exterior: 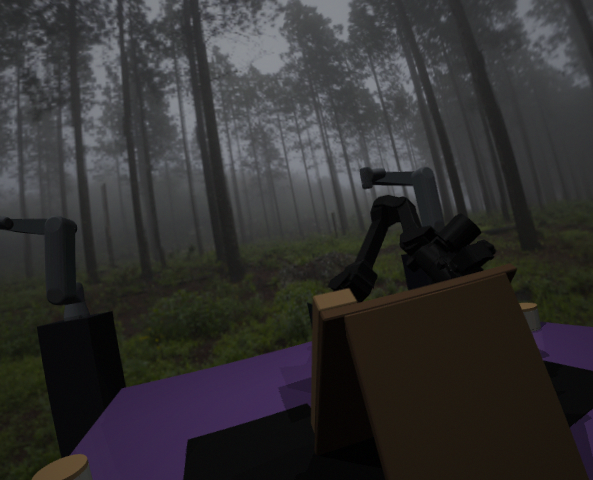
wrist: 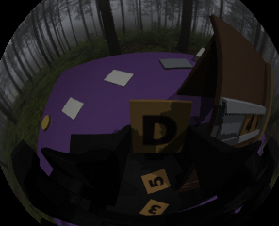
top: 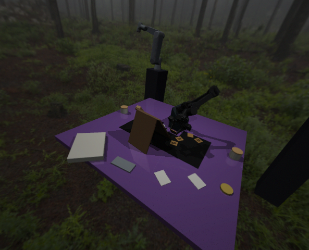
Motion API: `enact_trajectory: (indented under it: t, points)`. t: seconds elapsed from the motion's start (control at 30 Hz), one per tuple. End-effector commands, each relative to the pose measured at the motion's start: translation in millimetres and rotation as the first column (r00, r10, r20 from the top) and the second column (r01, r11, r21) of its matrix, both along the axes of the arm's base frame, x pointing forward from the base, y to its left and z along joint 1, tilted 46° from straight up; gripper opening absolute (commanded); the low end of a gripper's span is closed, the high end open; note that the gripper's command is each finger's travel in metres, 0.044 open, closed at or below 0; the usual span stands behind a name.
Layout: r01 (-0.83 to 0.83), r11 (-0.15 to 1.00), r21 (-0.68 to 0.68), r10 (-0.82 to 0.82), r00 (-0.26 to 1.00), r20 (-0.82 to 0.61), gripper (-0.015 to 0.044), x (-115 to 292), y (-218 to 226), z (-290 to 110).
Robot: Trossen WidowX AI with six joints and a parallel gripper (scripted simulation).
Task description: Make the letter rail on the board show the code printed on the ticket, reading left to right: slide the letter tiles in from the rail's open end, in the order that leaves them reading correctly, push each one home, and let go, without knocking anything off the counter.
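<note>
Over on the purple counter (top: 175,204), the brown board (top: 143,132) is leaning just beside the tool (top: 173,130), to its left in the top view. The tool is clamping the D tile (wrist: 160,127) between its fingers, holding it upright off the black mat (top: 195,155), close to the board's grey letter rail (wrist: 237,121). Just below and right of the tool, four more letter tiles (top: 179,138) are lying on the mat.
</note>
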State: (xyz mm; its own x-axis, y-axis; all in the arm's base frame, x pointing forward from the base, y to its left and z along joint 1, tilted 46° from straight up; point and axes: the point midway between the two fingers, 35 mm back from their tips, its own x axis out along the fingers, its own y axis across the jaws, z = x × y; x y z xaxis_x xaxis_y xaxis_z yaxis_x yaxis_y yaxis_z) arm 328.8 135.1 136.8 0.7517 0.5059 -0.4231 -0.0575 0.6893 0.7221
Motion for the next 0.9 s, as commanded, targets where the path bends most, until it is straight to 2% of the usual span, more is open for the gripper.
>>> enact_trajectory:
  t: [0.0, 0.87]
  points:
    - [-0.003, 1.0, -0.001, 0.003, 1.0, 0.0, 0.0, 0.1, -1.4, -2.0]
    - [-0.003, 1.0, -0.001, 0.003, 1.0, 0.0, 0.0, 1.0, -10.5, -11.5]
